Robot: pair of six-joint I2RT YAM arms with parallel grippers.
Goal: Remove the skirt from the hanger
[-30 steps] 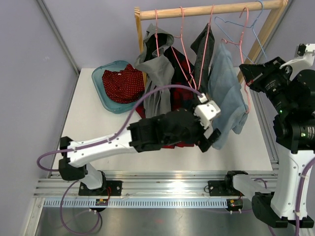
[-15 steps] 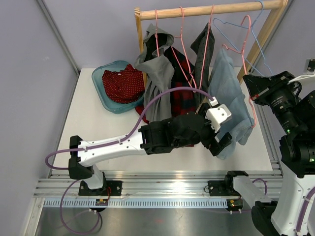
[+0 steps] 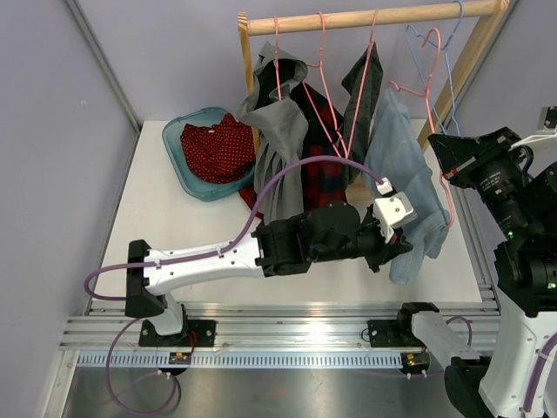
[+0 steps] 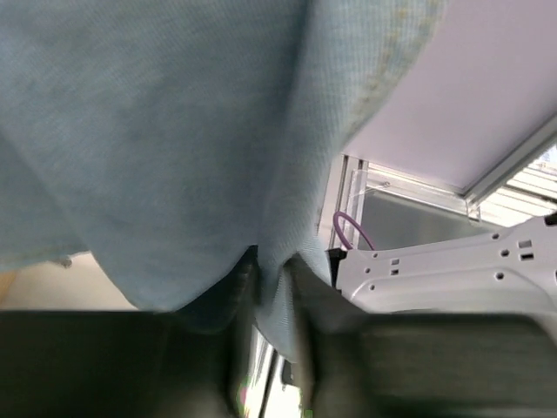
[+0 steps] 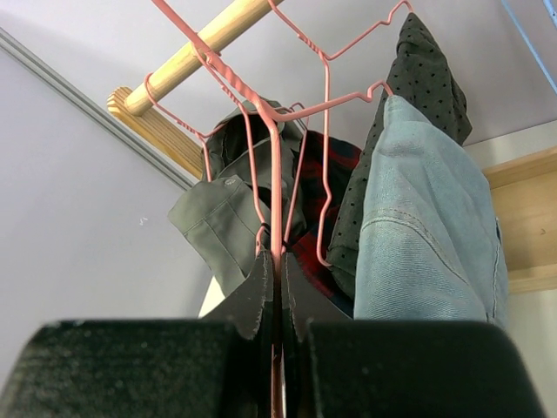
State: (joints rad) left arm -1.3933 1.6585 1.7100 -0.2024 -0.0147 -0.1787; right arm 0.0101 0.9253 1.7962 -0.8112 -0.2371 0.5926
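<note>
The red and dark tartan garment (image 3: 324,170) hangs from the wooden rail between other clothes, and shows in the right wrist view (image 5: 344,165). Neither gripper touches it. My left gripper (image 3: 393,248) is shut on the lower part of the light blue denim skirt (image 3: 405,165); a fold of that cloth (image 4: 174,131) sits pinched between its jaws (image 4: 274,287). That garment hangs on a pink wire hanger (image 3: 439,131). My right gripper (image 5: 277,279) is shut on the hanger's wire (image 5: 277,174), at the garment's right (image 3: 446,165).
The wooden rail (image 3: 374,17) also carries a grey-green garment (image 3: 283,131), a dark dotted garment (image 3: 361,87) and a bare light blue hanger (image 3: 452,61). A teal basin (image 3: 178,152) holding a red dotted garment (image 3: 213,148) stands at the back left.
My left arm has reached further right and its gripper has closed on the denim garment's lower part. The denim and its hanger swung slightly right; the right arm shifted early, then held.
</note>
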